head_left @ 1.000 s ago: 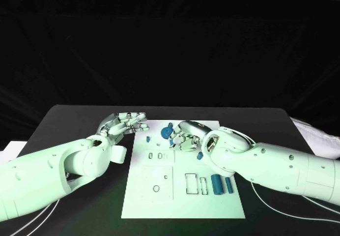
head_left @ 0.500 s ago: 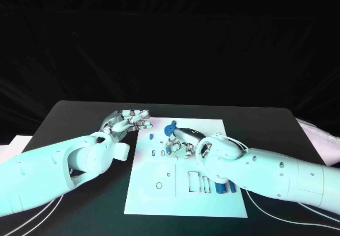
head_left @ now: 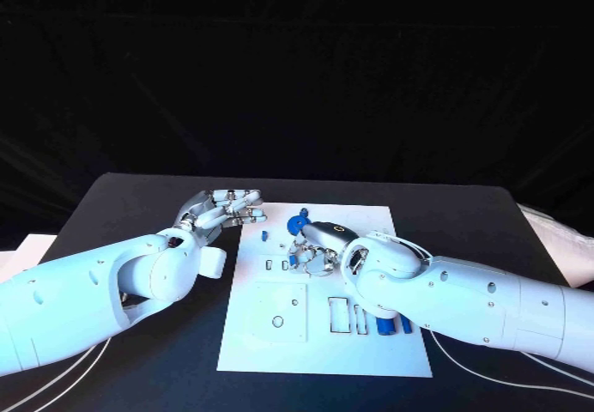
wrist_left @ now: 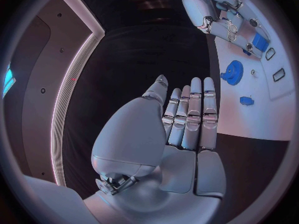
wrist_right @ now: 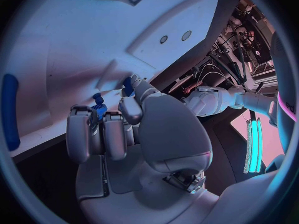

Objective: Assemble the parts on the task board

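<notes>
Seating the small blue part (wrist_right: pixel 97 109) pinched in the right hand (head_left: pixel 319 243) wants a slow, straight push into the task board (head_left: pixel 279 352); left hand (head_left: pixel 224 209) spread, empty.

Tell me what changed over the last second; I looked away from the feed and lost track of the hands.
Little changed. The right hand drew slightly toward the robot over the task board, fingers curled down around a small blue part throughout. The left hand stayed raised at the board's far left corner, holding nothing. The blue gear and the blue bars kept their places; the whole picture shifted with the camera.
</notes>
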Robot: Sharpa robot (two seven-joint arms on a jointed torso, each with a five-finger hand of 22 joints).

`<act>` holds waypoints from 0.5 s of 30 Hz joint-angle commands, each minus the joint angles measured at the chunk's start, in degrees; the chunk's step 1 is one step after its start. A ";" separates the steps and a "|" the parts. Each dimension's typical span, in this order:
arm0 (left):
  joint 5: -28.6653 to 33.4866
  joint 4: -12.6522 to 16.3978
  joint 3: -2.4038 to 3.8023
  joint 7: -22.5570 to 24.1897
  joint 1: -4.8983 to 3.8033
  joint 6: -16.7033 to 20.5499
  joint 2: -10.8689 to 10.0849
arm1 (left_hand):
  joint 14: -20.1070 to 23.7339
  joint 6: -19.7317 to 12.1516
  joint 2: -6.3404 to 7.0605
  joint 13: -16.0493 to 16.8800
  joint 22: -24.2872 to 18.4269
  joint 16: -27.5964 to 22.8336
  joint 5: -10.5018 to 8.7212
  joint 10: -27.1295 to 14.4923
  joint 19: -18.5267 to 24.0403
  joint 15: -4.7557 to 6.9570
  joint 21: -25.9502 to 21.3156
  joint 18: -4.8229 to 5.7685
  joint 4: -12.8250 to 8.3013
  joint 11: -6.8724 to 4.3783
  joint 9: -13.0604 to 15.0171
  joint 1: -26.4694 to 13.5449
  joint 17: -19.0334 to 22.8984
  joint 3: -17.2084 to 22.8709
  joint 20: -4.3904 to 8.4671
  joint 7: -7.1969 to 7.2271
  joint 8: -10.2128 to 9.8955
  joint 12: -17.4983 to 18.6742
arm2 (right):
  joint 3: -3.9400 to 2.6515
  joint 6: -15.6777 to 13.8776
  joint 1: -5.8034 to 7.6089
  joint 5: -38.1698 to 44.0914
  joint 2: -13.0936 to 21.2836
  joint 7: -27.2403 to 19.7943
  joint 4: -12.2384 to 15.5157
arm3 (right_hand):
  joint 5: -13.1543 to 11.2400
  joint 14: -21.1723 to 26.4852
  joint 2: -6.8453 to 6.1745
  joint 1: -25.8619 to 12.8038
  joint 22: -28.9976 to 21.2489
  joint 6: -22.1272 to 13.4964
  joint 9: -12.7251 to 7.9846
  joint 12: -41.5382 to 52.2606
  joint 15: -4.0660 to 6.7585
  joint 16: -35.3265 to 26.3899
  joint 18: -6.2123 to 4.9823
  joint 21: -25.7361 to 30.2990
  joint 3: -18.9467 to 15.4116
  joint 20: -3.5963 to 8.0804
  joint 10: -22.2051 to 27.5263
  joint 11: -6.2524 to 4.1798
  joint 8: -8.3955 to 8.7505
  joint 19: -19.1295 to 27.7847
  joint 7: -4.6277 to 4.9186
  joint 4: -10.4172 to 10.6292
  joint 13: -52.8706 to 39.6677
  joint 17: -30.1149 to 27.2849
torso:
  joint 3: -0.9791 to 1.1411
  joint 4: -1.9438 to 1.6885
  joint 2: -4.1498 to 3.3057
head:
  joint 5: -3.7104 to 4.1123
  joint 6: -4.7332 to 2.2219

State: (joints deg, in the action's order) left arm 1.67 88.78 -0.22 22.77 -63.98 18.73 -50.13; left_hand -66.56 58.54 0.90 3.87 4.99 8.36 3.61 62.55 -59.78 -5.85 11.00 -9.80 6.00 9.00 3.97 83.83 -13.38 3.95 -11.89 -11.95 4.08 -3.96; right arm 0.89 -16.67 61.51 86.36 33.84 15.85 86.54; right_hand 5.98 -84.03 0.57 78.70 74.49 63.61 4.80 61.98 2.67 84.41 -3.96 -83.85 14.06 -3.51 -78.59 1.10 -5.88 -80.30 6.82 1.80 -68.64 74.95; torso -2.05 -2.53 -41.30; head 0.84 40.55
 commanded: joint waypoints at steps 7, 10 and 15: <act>0.22 0.22 0.03 0.63 -0.03 -0.95 -0.03 | -0.06 -0.20 -0.42 0.02 -0.08 -0.20 -0.22 -0.43 -0.24 -0.15 -0.37 -0.62 -0.29 -0.02 -0.05 0.33 -0.05 -0.01 -0.34 -0.12 -0.29 0.18 | 0.20 3.08 -0.28 2.56 0.40 1.76 0.18 | 0.43 -3.83 -1.26 -1.18 -0.38 1.48 0.23 -1.11 0.23 -0.47 0.36 0.46 0.26 -0.04 0.56 -0.14 -0.11 0.74 -1.07 -0.32 0.46 4.67 | 0.04 -0.01 -0.02 | 0.03 0.25; 0.22 0.20 0.03 0.62 -0.03 -0.94 -0.04 | -0.06 -0.20 -0.42 0.02 -0.08 -0.20 -0.22 -0.43 -0.24 -0.15 -0.37 -0.62 -0.29 -0.02 -0.05 0.33 -0.05 -0.01 -0.34 -0.12 -0.29 0.18 | 0.20 3.36 -0.30 2.84 0.59 1.80 0.36 | 0.77 -3.82 -1.91 -1.42 -0.49 1.43 0.18 -1.48 0.20 -0.53 0.34 0.53 0.12 -0.06 0.72 -0.11 -0.01 0.81 -1.02 -0.51 0.69 4.61 | 0.06 0.05 -0.04 | -0.03 0.35; 0.22 0.17 0.03 0.58 -0.03 -0.93 -0.03 | -0.06 -0.20 -0.42 0.02 -0.08 -0.20 -0.22 -0.43 -0.24 -0.15 -0.37 -0.62 -0.29 -0.02 -0.05 0.33 -0.05 -0.01 -0.34 -0.12 -0.29 0.18 | 0.20 3.67 -0.34 3.25 0.86 1.88 0.65 | 1.87 -3.80 -3.01 -2.03 -0.68 1.39 0.08 -1.95 0.13 -0.65 0.30 0.65 -0.27 -0.11 0.88 -0.03 0.17 0.91 -0.90 -0.72 0.98 4.47 | 0.07 0.09 -0.05 | -0.04 0.39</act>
State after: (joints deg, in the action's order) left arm 1.71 88.83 -0.24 22.74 -63.98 18.73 -50.21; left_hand -66.56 58.54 0.90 3.87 5.00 8.36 3.61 62.55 -59.78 -5.85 11.00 -9.80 6.00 9.00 3.97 83.83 -13.37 3.95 -11.89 -11.95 4.08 -3.96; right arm 0.82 -15.72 61.52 88.22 34.57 16.39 87.31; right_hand 7.80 -84.02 -1.81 76.34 73.85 64.19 5.04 60.23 2.67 83.99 -3.95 -83.39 13.90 -3.71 -78.16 1.09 -5.87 -79.69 6.23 1.16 -67.67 74.94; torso -1.99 -2.48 -41.34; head 0.80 40.95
